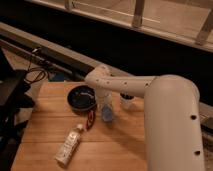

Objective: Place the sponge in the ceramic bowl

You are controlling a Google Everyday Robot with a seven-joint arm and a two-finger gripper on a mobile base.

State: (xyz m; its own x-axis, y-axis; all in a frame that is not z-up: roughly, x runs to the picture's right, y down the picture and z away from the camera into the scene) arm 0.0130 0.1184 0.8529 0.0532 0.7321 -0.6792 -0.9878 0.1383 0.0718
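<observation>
Gripper point(106, 103) points down over the middle of the wooden table point(120, 150), at the end of a thick white arm point(170, 115) that reaches in from the right. Whether it is apart or clamped cannot be told. Directly below the gripper, touching or nearly touching it, is the light-blue sponge point(107, 115); whether it is on the table or lifted off it cannot be told either. Just to the gripper's left sits the dark ceramic bowl point(82, 97), with nothing visible inside. Right of the gripper, close by, stands a small white cup point(127, 100), partly hidden by the arm. A reddish-brown elongated object point(91, 119) lies just beside the sponge, below and left of the gripper, between sponge and bowl. Farther toward the table's near edge, a pale plastic bottle point(69, 145) lies on its side.
</observation>
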